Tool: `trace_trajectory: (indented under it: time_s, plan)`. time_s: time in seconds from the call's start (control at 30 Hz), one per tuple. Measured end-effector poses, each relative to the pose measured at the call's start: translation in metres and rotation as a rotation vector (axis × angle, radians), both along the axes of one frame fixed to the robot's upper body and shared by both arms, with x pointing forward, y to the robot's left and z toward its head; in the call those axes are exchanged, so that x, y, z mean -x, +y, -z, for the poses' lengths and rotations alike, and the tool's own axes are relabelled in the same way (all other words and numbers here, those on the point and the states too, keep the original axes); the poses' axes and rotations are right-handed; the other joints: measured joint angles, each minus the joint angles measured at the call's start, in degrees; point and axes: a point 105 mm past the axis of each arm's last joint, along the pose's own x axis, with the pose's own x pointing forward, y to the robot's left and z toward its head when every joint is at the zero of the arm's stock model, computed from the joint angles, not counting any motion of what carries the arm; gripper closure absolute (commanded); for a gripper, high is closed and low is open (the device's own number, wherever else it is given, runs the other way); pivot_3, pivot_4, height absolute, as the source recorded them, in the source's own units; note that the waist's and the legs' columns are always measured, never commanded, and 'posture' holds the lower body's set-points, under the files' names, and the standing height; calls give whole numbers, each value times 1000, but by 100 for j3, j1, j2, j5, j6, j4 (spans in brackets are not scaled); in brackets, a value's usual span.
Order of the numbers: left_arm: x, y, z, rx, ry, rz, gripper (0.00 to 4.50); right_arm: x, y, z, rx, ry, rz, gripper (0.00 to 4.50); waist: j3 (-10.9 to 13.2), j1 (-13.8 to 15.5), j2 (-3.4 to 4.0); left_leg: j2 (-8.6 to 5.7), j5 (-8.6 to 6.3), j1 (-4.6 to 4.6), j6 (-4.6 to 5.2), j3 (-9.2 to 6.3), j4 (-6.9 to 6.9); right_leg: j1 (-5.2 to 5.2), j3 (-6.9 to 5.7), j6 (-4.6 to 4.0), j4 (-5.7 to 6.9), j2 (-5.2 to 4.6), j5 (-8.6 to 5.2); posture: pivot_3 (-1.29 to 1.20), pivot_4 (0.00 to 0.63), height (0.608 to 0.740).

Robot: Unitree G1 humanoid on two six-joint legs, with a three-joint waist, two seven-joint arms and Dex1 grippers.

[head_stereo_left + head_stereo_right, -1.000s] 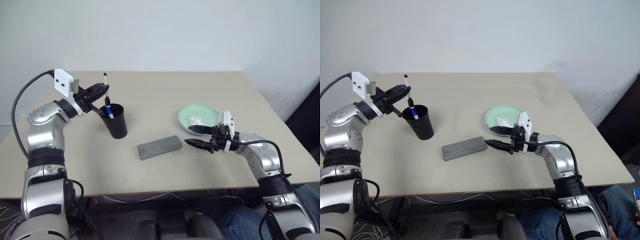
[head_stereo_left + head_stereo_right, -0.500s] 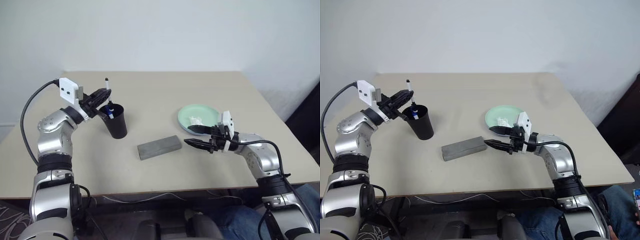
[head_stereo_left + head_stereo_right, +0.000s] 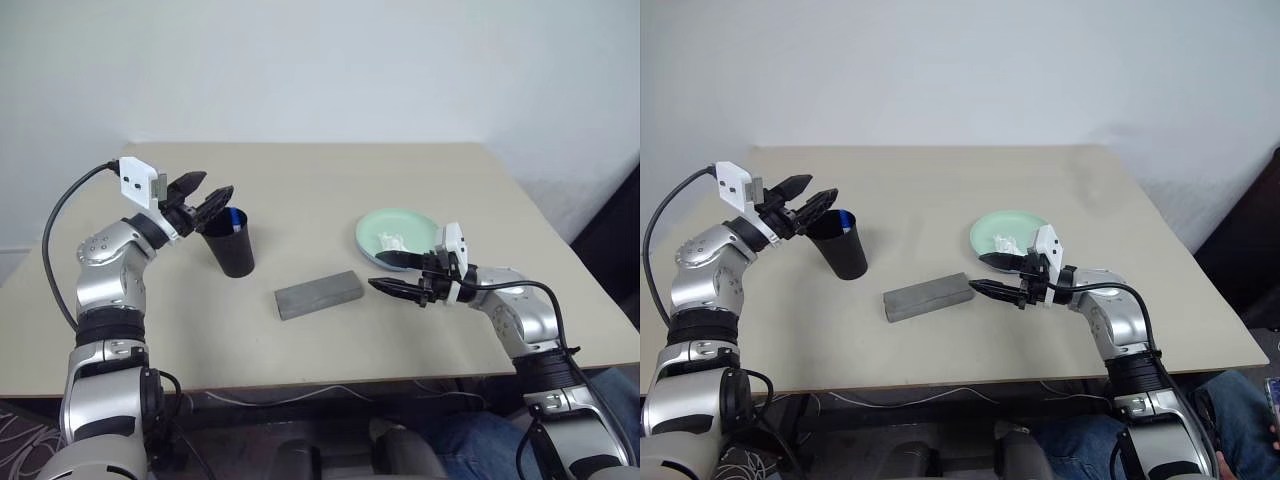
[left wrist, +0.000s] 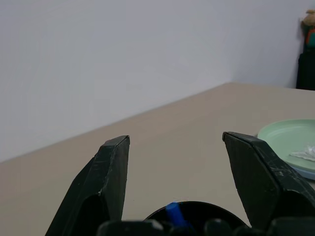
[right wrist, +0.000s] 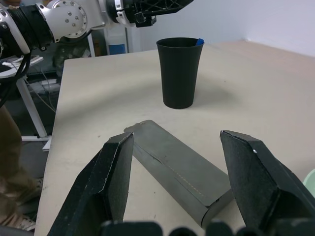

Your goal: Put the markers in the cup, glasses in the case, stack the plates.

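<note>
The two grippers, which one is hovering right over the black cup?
The left gripper, open just above the cup rim. The right gripper hovers between the grey case and the mint green plate.

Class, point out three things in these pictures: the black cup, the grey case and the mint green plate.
black cup point(image 3: 232, 250), left eye view, on its outer wall.
grey case point(image 3: 318, 294), left eye view, on its closed lid.
mint green plate point(image 3: 992, 232), right eye view, on its bare left rim.

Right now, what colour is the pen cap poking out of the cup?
Blue. The cap peeks above the black cup rim, best seen in the left wrist view.
</note>
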Motion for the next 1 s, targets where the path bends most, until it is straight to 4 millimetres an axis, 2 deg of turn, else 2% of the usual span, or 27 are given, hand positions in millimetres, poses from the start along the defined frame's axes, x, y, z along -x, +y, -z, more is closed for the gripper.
trace_trajectory:
  time_s: [0.2,0.4,0.53,0.6,0.67,0.77,1.0]
  plan:
    - [2,-10,0,41,0,32,1303,0,0,0,0,-1,-1,1451,0,2,0,0,0,-2,0,0,0,0,0,0,-2,0,0,0,0,721]
    - [15,-38,-18,76,-38,139,1303,0,1,0,-1,-1,0,1451,0,-2,1,0,0,0,0,0,-4,0,2,0,-4,0,0,0,0,721]
    - [30,-63,-14,88,-20,227,1303,-1,2,1,-3,-1,12,1451,0,-3,1,0,0,2,0,2,-4,1,5,0,-2,1,0,0,0,721]
    - [32,-67,-12,85,-9,237,1303,-2,2,1,-2,-3,16,1451,0,-2,1,0,0,5,0,1,-4,2,5,-1,-2,2,0,0,0,721]
    - [42,-73,-4,57,2,249,1303,-4,1,2,1,-5,39,1451,-1,-3,9,0,-1,13,0,5,-9,8,11,0,-5,2,-1,0,0,721]
    - [49,-82,21,45,70,267,1303,-7,0,5,5,2,62,1451,-1,-2,9,-1,0,13,0,5,-9,7,10,-1,-5,2,-1,0,0,721]
    - [66,-67,66,13,178,206,1303,-15,-9,15,53,3,144,1451,0,-3,10,0,0,13,0,5,-9,5,9,-2,-6,2,-2,0,0,721]
